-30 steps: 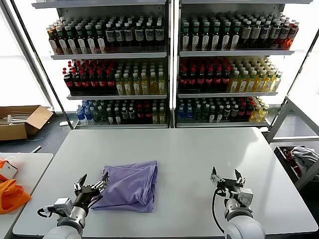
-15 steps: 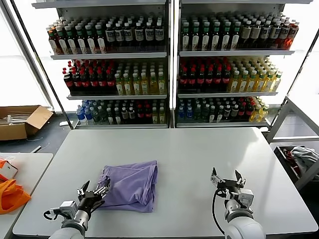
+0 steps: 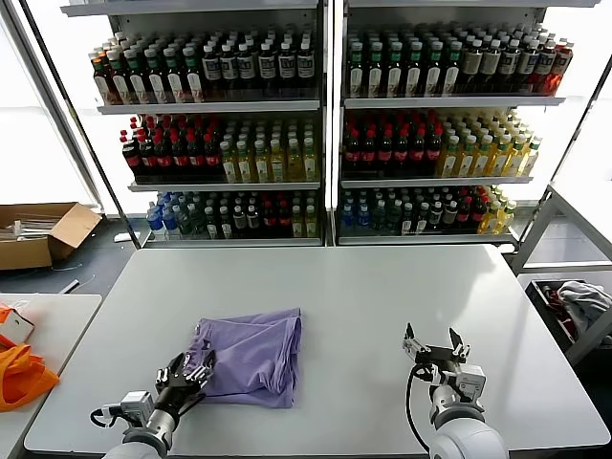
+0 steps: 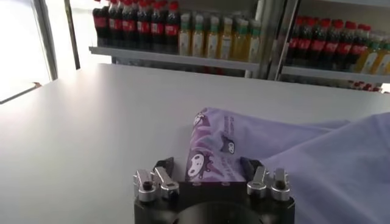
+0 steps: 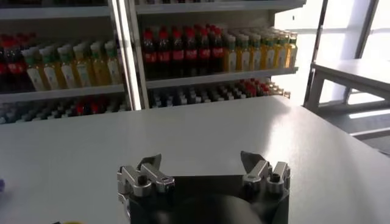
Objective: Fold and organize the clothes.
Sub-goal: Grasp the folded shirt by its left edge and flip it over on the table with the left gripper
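Observation:
The clothes, a lavender T-shirt (image 3: 253, 354), lie loosely folded on the white table (image 3: 382, 296), left of centre. My left gripper (image 3: 188, 368) is at the shirt's near-left corner. In the left wrist view the shirt (image 4: 317, 146) shows a turned-up edge with dark purple cartoon prints (image 4: 207, 159), and that edge sits between the fingers of the left gripper (image 4: 206, 165). The jaws stand apart on either side of it, with a gap on one side. My right gripper (image 3: 435, 344) rests open over bare table at the near right, with nothing between the fingers of the right gripper (image 5: 201, 161).
Shelves of bottled drinks (image 3: 335, 143) stand behind the table. An orange fabric item (image 3: 19, 373) lies on a side table at the left, beyond it a cardboard box (image 3: 38, 234) on the floor. A bin with grey-white cloth (image 3: 579, 306) is at the right.
My left gripper has moved down, onto the shirt's near-left corner, and its fingers have drawn closer together. The right arm has stayed put.

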`<act>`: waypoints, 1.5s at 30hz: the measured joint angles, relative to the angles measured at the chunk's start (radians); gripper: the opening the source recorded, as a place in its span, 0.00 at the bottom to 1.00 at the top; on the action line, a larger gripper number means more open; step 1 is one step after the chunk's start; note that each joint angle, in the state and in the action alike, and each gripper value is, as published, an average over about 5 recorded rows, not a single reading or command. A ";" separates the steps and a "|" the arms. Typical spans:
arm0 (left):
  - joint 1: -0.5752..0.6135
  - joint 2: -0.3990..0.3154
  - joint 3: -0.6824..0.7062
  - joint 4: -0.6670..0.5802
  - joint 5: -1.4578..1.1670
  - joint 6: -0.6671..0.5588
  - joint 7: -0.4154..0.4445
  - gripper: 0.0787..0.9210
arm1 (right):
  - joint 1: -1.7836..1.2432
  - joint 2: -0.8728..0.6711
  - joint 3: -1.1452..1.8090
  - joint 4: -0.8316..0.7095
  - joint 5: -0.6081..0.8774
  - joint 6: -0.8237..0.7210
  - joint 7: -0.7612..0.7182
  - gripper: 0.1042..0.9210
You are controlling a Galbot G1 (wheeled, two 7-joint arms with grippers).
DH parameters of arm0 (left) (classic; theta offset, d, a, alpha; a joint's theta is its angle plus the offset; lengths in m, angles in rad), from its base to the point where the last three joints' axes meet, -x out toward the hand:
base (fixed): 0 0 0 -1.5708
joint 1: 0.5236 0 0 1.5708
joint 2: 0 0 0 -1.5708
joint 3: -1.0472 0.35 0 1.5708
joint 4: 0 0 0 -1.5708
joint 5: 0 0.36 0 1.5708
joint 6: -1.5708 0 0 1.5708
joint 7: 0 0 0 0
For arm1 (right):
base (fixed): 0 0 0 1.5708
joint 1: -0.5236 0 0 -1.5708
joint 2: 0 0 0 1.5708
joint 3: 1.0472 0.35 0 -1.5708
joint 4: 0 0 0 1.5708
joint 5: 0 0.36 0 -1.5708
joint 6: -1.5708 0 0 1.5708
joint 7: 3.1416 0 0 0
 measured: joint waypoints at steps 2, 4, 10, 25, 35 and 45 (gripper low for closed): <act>0.002 -0.001 0.002 0.000 0.003 0.000 0.003 0.57 | 0.000 0.000 0.000 0.003 0.000 0.000 0.000 0.88; 0.003 -0.003 0.004 0.000 0.006 -0.001 0.006 0.50 | 0.000 0.001 -0.001 0.006 0.000 0.000 0.000 0.88; 0.002 -0.008 0.010 0.001 0.011 0.001 0.009 0.29 | 0.002 0.003 -0.004 0.013 0.000 0.000 -0.002 0.88; 0.021 0.007 -0.041 -0.026 0.013 -0.004 0.014 0.04 | 0.022 -0.007 -0.021 0.014 0.004 -0.003 -0.001 0.88; 0.048 0.118 -0.237 -0.053 -0.067 0.014 0.002 0.04 | 0.041 -0.013 -0.036 0.007 0.020 -0.003 0.000 0.88; 0.069 0.276 -0.442 -0.094 -0.114 0.027 0.014 0.04 | 0.043 -0.010 -0.042 -0.001 0.024 -0.004 0.002 0.88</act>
